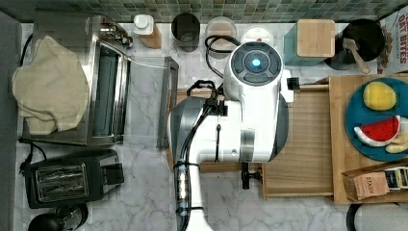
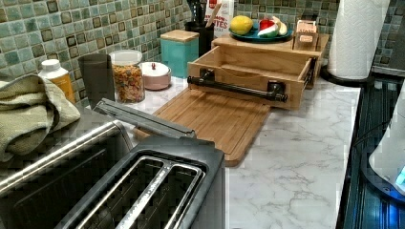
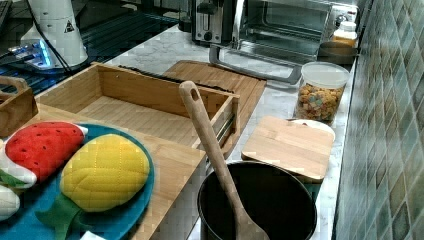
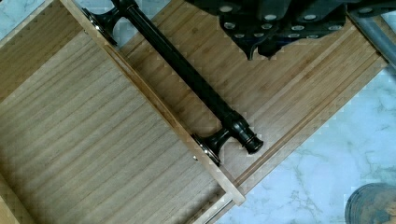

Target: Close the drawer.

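The drawer (image 1: 308, 139) is a shallow light wooden tray pulled out of a wooden stand (image 1: 344, 144). Its bottom (image 3: 130, 115) is bare, and its front panel (image 2: 239, 78) carries a long black bar handle (image 2: 236, 88). My gripper (image 4: 262, 49) hangs shut with nothing in it, over the grooved cutting board (image 4: 289, 93). It sits well above the handle (image 4: 187, 74), on the side away from the drawer's bottom (image 4: 93, 154). My white arm (image 1: 240, 120) covers the drawer's front in the top view.
The cutting board (image 2: 210, 119) lies right in front of the drawer. A toaster oven (image 1: 106, 82) with its door down and a black toaster (image 1: 72, 178) stand beyond it. Jars (image 2: 128, 76) line the tiled wall. A paper towel roll (image 2: 356, 38) stands beside the stand.
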Robot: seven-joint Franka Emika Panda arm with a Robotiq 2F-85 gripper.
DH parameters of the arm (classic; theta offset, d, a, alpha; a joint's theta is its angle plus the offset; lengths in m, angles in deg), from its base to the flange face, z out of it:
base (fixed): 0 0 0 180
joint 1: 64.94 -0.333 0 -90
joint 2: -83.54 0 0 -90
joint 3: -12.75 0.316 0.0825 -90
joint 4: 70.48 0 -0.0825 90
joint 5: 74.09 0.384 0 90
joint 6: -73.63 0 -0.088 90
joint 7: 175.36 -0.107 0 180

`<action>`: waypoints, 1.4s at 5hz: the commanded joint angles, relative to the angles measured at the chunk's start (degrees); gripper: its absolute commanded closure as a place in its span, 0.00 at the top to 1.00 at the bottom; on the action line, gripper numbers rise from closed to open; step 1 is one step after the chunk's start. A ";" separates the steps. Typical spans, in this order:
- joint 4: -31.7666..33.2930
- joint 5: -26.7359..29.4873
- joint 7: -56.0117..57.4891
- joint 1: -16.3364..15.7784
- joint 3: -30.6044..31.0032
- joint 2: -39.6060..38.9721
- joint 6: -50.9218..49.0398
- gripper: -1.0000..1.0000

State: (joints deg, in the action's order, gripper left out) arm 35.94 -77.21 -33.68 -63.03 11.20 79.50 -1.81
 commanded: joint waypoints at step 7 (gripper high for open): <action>16.20 -1.70 26.65 -0.43 2.22 -3.92 19.78 0.00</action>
State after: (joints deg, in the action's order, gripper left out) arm 51.27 -77.41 -10.00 -63.03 12.83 73.53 14.01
